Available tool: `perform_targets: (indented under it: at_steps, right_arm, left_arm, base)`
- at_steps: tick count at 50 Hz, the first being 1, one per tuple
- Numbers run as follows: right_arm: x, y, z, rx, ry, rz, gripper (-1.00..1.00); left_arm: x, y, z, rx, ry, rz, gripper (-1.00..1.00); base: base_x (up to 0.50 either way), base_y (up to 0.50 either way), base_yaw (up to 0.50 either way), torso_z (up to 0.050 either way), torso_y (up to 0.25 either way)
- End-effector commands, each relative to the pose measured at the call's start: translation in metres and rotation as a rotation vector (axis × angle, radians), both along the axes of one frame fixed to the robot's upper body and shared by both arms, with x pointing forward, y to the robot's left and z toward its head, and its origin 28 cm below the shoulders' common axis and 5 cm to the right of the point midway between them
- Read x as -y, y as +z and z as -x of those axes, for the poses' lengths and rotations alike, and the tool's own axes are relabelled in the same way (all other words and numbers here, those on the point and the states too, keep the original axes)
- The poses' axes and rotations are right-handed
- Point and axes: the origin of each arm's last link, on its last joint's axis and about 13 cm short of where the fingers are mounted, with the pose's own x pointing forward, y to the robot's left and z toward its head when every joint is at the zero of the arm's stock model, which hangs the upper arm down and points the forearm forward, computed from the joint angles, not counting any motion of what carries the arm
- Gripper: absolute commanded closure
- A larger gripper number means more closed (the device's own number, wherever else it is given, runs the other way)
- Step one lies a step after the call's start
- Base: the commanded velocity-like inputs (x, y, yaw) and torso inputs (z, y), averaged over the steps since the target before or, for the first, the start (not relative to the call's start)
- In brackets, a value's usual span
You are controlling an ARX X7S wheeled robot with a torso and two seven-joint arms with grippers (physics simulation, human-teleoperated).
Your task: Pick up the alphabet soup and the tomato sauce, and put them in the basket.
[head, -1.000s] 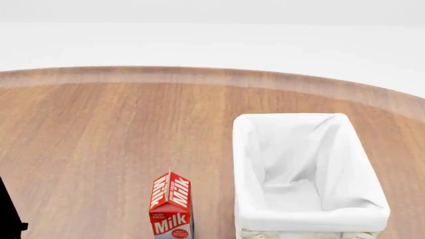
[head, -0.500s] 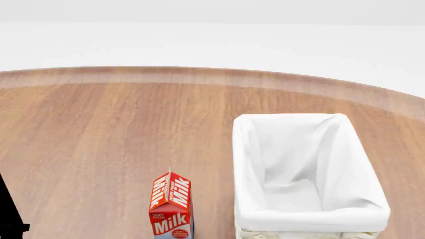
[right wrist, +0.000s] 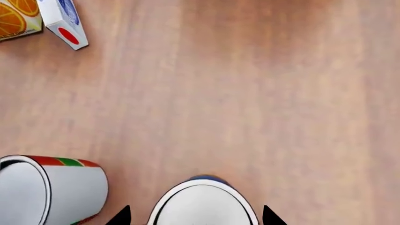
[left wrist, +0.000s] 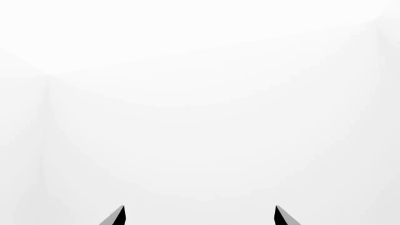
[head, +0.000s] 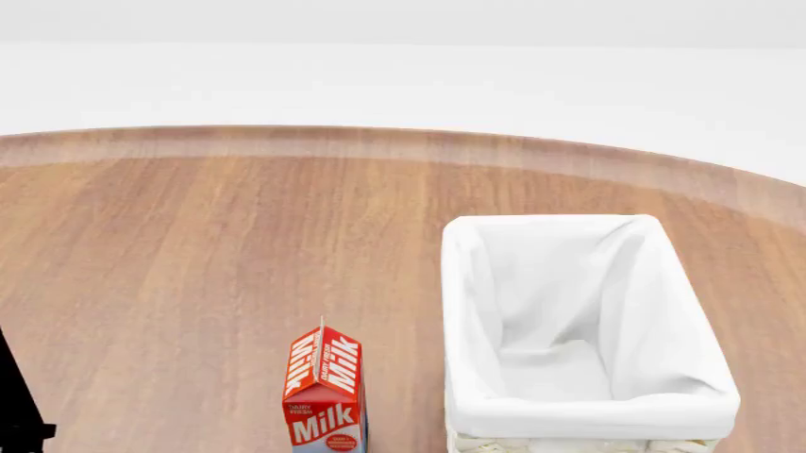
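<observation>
Two cans under my right end effector (right wrist: 195, 216), fingers spread around alphabet soup (right wrist: 201, 206), gripping nothing, tomato sauce (right wrist: 53, 190) just beside, basket (head: 586, 415) right of milk carton (head: 325, 392), left end effector (left wrist: 198, 215) open, empty.

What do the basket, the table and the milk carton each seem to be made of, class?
Basket: seemingly pale woven wicker, glimpsed below a matte white cloth liner that folds softly over its rim.
Table: looks like wood or wood-look laminate, with streaky brown grain.
Milk carton: probably printed paperboard, from its gabled top.
</observation>
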Motion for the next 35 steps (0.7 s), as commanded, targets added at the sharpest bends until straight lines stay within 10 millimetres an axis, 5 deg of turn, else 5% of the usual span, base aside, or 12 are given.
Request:
perform_targets:
  at_steps: [1, 18, 19, 35]
  right_arm:
    - [0.0, -0.005, 0.002, -0.018, -0.002, -0.008, -1.0]
    - [-0.001, -0.013, 0.003, -0.024, -0.007, -0.017, -1.0]
    - [-0.001, -0.012, 0.003, -0.016, -0.011, -0.018, 1.0]
    - [-0.003, 0.016, -0.007, 0.092, -0.006, -0.016, 1.0]
  left_arm:
    - [0.0, 0.0, 0.0, 0.0, 0.0, 0.0, -1.0]
    - [0.0, -0.003, -0.001, -0.007, 0.001, 0.002, -1.0]
    - [0.0, -0.003, -0.001, -0.007, 0.002, 0.002, -1.0]
    - [0.0, -0.002, -0.001, -0.007, 0.001, 0.003, -1.0]
  base:
    - [0.0, 0.0, 0.0, 0.0, 0.0]
    - [0.0, 0.0, 0.0, 0.0, 0.0]
    - [0.0, 0.0, 0.0, 0.0, 0.0]
    - [0.0, 0.0, 0.0, 0.0, 0.0]
